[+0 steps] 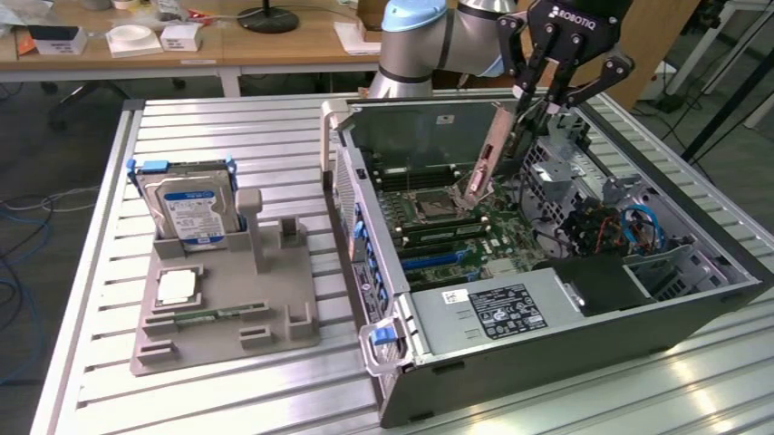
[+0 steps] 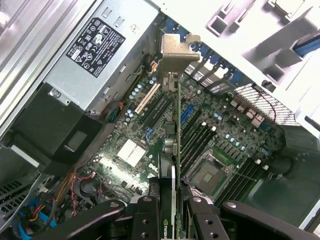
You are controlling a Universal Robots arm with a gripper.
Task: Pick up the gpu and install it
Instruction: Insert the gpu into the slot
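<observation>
Pickup is done: my end effector (image 1: 538,101) is opening around the gpu (image 1: 494,154), tilted over the motherboard (image 1: 484,227) in the open computer case (image 1: 532,358), not yet seated in any slot.

A wooden desk (image 1: 290,45) (white boxes (image 1: 133,38) on top) stands behind the slatted metal table (image 1: 181,136) on grey floor (image 1: 36,145).

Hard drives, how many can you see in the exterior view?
1. The hard drive stands upright in the grey holder on the table, to the exterior view's left of the open computer case. More could be hidden inside the case.
</observation>
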